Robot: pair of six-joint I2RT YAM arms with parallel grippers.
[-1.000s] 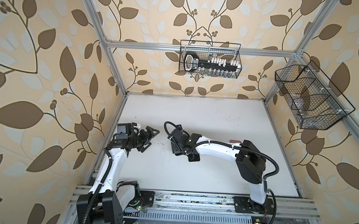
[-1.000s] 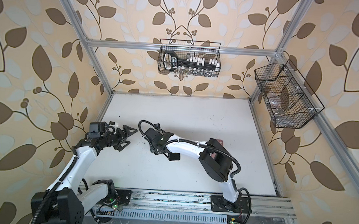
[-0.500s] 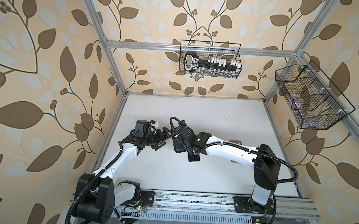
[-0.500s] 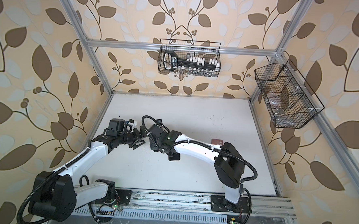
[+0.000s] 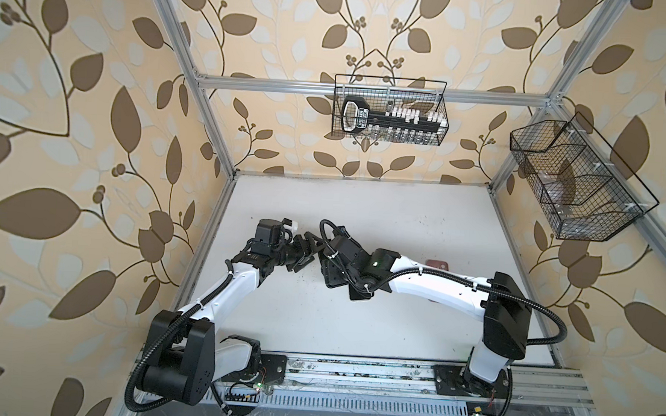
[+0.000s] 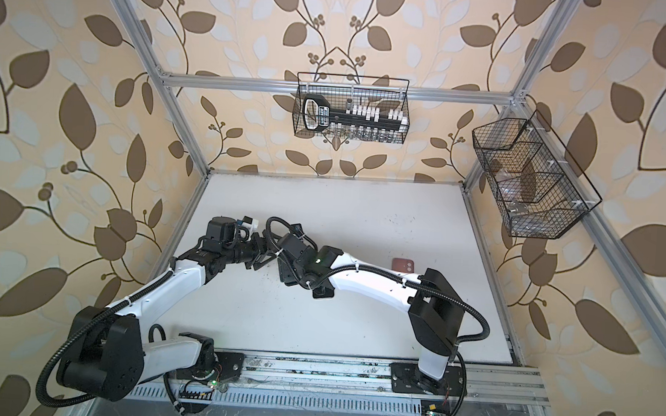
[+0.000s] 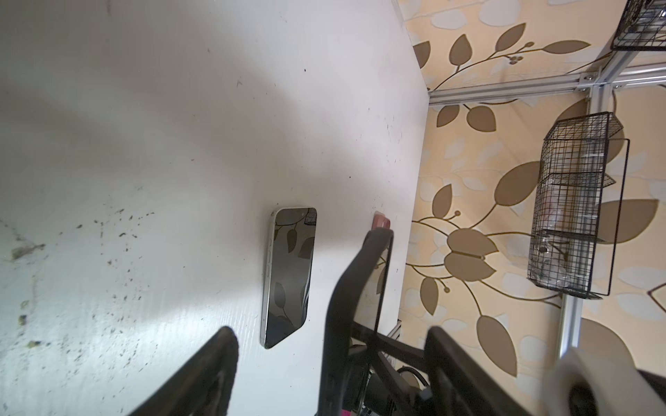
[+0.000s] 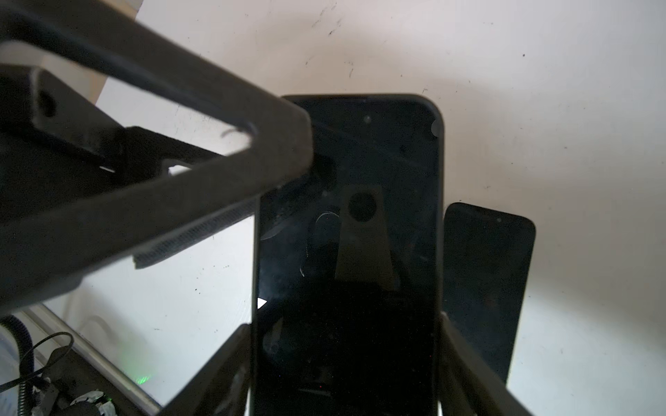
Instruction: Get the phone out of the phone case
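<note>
My right hand (image 8: pixel 344 324) pinches the black phone case (image 8: pixel 360 98), phone (image 8: pixel 346 252) inside, by its long sides, just 9 o'clock of mid-desk (image 5: pixel 356 327). My left hand (image 7: pixel 329 331), spread, straddles its corner from 9 o'clock.

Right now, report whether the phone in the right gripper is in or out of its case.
In: the right wrist view shows the case wrapping the phone, its glossy screen facing out.
</note>
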